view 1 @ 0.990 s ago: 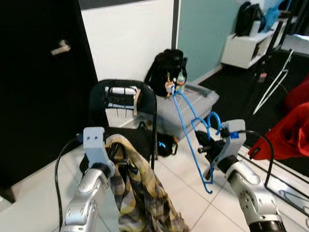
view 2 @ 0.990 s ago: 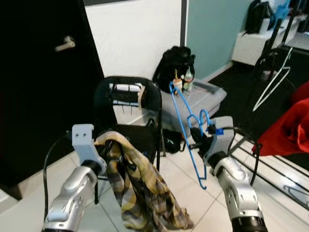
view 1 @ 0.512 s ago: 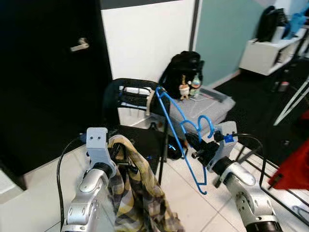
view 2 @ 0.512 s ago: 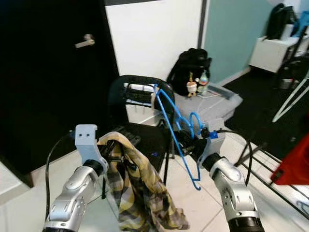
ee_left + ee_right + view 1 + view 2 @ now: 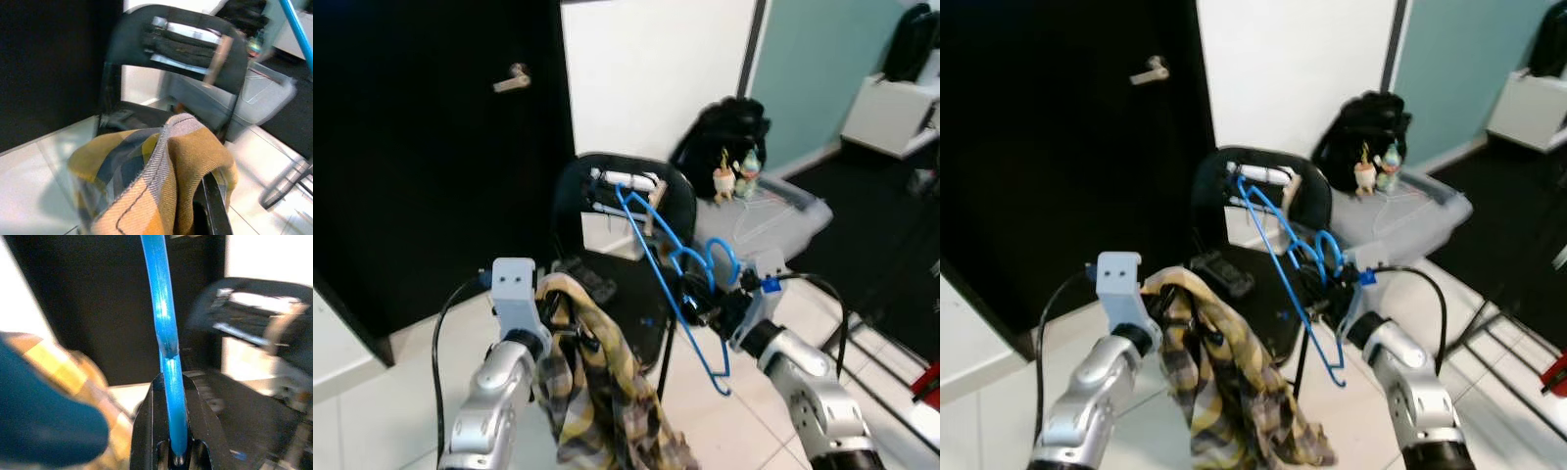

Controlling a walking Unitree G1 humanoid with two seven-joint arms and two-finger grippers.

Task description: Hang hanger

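Note:
A blue wire hanger [image 5: 646,240] slants up toward the chair, and my right gripper [image 5: 697,305] is shut on its shoulder, near the hook. The right wrist view has that blue bar [image 5: 165,328] pinched between the two black fingers [image 5: 146,431]. My left gripper [image 5: 556,323] is shut on a yellow and grey plaid cloth [image 5: 602,401], which hangs down in folds and hides most of its fingers. The left wrist view has the cloth [image 5: 171,166] draped over one black finger [image 5: 213,205]. The hanger is to the right of the cloth and does not touch it.
A black chair [image 5: 625,181] stands right ahead, with its seat under the hanger. Behind it are a black backpack [image 5: 729,132] and a grey plastic bin [image 5: 778,211] against the wall. A dark door with a handle [image 5: 514,78] is on the left. The floor is pale tile.
The camera has swung left, so less of the red garment and the rack is in the picture. My right gripper with the hanger has come a little closer to the cloth.

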